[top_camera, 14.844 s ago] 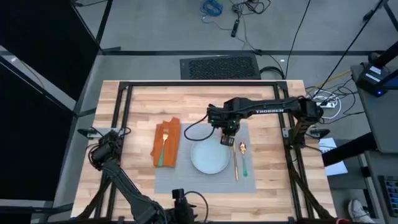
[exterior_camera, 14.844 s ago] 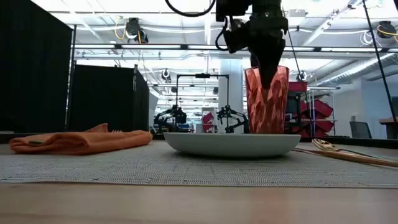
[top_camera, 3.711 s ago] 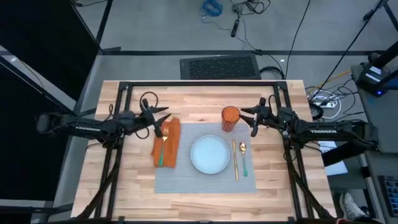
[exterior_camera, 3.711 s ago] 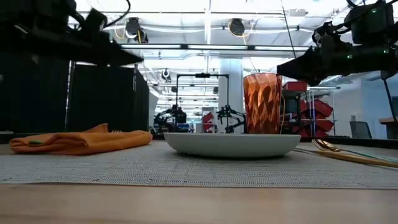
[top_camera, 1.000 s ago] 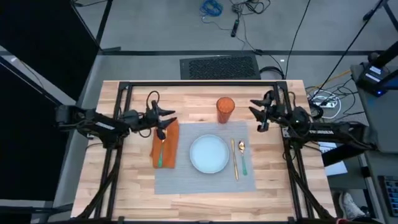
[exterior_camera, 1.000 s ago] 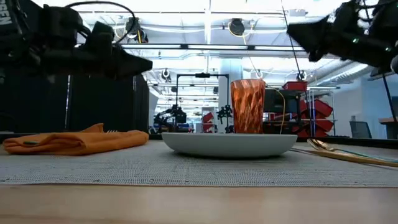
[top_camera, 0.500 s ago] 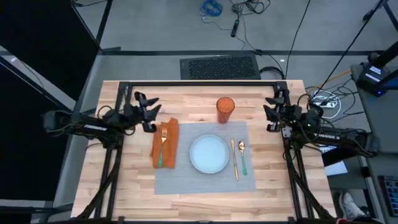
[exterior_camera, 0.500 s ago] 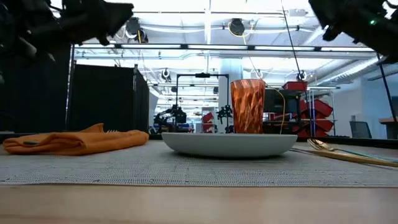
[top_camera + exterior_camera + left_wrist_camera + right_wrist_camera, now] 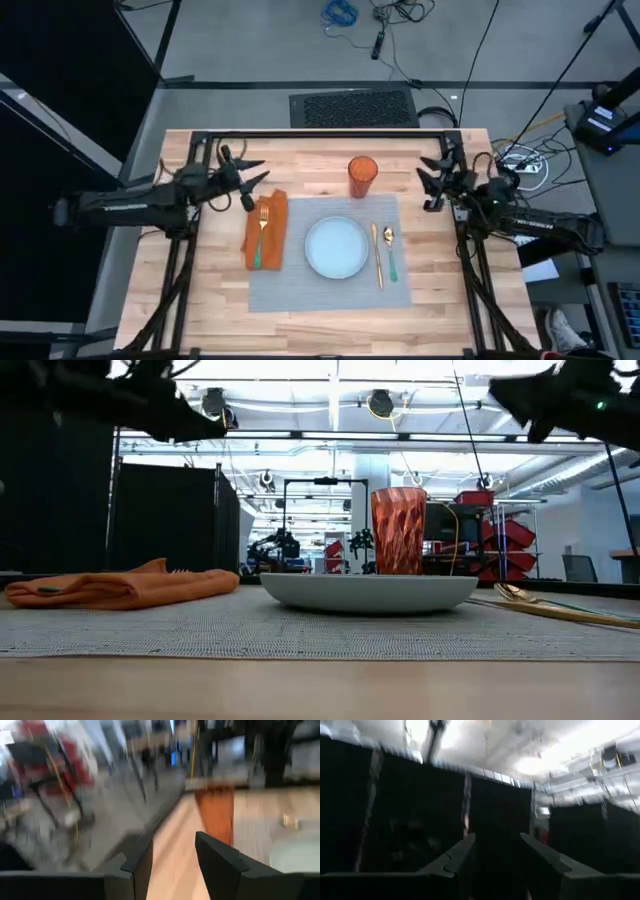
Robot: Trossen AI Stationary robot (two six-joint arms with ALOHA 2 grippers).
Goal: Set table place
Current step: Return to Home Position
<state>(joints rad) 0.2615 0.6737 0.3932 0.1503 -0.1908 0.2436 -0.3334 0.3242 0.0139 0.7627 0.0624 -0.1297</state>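
Grey woven placemat (image 9: 330, 290) sits centre frame on the pale wooden tabletop (image 9: 320, 160). We see the left gripper (image 9: 255, 186) at mid-left and the right gripper (image 9: 426, 185) at mid-right, both spread open, empty. Our worry: a low swing clips the tall orange faceted cup (image 9: 362, 176), toppling it.

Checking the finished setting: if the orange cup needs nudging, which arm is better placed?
Right, probably: the right gripper hangs open nearer the orange cup, bare table between them; the left gripper sits farther off, by the napkin.

Black curtains (image 9: 170, 515), ceiling lights (image 9: 380, 402) — grey floor (image 9: 250, 40).
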